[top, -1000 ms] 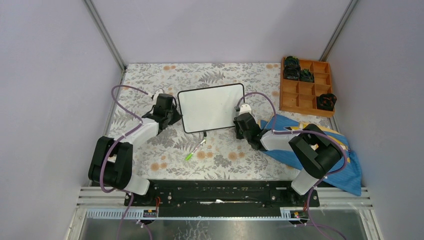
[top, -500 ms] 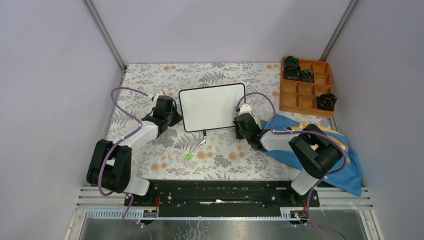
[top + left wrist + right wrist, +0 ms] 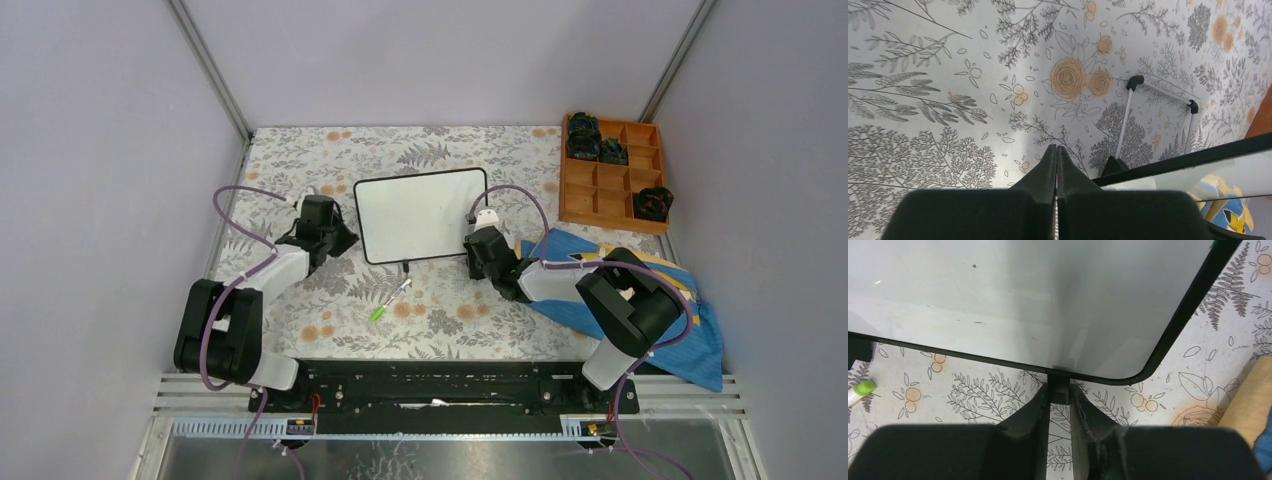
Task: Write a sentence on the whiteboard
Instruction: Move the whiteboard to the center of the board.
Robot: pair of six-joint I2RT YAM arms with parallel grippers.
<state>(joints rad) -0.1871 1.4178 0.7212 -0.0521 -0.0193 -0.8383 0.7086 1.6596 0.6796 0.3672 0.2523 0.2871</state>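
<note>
The blank whiteboard (image 3: 422,213) has the foot (image 3: 1059,385) by its near right corner pinched in the right gripper (image 3: 1059,396), so the marker (image 3: 390,298), slanting just off the board's near edge, likely falls to the left gripper (image 3: 1056,150), pressed together and empty off the board's left edge, though its wrist view misses the marker.

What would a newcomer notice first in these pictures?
The blank whiteboard stands out mid-table, the right claw closed on a small black foot at its near edge. A green marker lies on the flowery cloth just in front, and the left claw is shut at the board's left.
</note>
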